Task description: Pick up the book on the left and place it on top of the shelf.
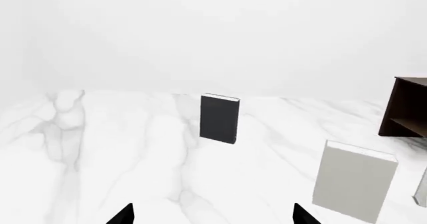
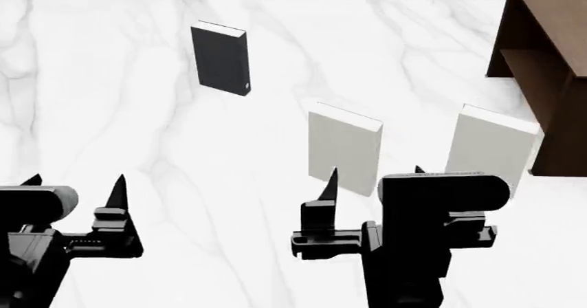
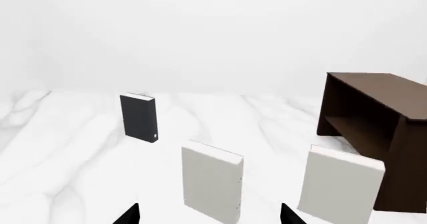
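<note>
Nothing is done yet: the charcoal-black hardcover book (image 2: 221,59) stands upright toward the far-left part of the white marble tabletop (image 2: 119,115), untouched. My left gripper (image 2: 75,181) and right gripper (image 2: 374,172) hang spread and empty near the front edge. Open marble lies ahead; the dark brown wooden shelf (image 2: 541,53) waits at the far-right corner

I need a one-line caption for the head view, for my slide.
Both open grippers, left and right, hover before a standing black book, two pale books and a shelf.

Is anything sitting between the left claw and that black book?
No. In the head view, only bare marble table lies between the left gripper and the book.
</note>
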